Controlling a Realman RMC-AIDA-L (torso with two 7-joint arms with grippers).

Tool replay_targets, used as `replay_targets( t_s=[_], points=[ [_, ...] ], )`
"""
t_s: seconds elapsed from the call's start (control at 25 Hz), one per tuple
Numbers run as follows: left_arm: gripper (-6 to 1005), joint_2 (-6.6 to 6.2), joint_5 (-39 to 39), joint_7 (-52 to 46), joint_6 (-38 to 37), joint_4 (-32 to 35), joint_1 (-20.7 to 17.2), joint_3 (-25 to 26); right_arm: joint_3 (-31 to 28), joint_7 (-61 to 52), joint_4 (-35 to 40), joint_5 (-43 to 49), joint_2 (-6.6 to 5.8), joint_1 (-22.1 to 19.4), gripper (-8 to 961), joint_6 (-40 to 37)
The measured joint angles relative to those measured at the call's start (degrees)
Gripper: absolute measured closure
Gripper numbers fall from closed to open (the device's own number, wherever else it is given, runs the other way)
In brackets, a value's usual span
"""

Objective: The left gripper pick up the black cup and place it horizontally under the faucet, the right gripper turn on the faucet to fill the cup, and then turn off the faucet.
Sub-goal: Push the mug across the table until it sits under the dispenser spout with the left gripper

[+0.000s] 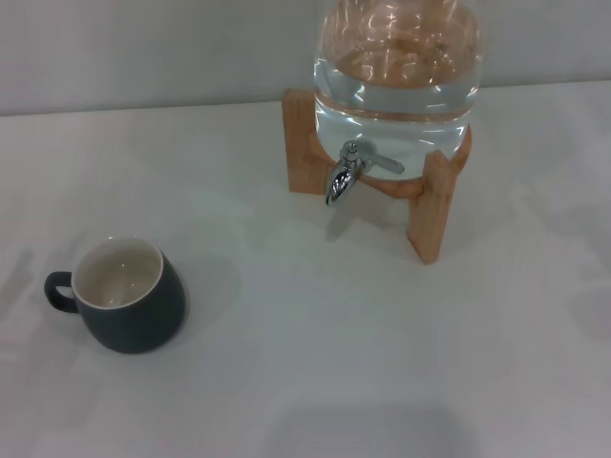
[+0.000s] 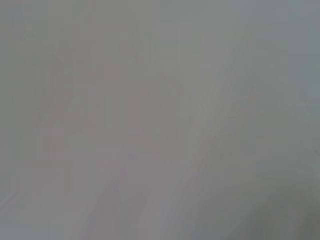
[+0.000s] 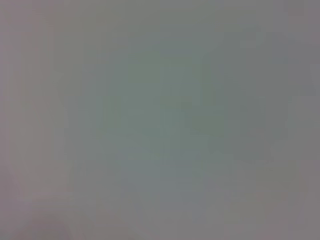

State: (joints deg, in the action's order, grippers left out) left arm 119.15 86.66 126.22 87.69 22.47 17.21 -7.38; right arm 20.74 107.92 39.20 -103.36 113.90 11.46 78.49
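Black cup (image 1: 129, 303) upright near table's (image 1: 382, 363) left edge, faucet (image 1: 346, 176) well apart; grippers unseen

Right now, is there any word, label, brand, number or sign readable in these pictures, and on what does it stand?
None can be read in any view.
The black cup is plain, with no print showing.
The glass jug, its faucet and the wooden stand show no label or marking.
The white table bears no writing.
Both wrist views show only a blank grey surface.
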Motion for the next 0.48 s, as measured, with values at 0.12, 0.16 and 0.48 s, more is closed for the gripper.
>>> replay_targets(
  t_s=[0.12, 0.16, 0.48],
  points=[
    [127, -0.04, 0.0, -0.9, -0.3, 0.1, 0.0, 0.0, 0.0, 0.0, 0.0, 0.0, 0.00, 0.0, 110, 0.0],
    [127, -0.05, 0.0, -0.9, -0.4, 0.1, 0.1, 0.0, 0.0, 0.0, 0.0, -0.1, 0.00, 0.1, 110, 0.0],
    [128, 0.10, 0.4, 1.7, -0.5, -0.2, -0.1, 0.0, 0.0, 0.0, 0.0, -0.1, 0.00, 0.4, 110, 0.0]
  ],
)
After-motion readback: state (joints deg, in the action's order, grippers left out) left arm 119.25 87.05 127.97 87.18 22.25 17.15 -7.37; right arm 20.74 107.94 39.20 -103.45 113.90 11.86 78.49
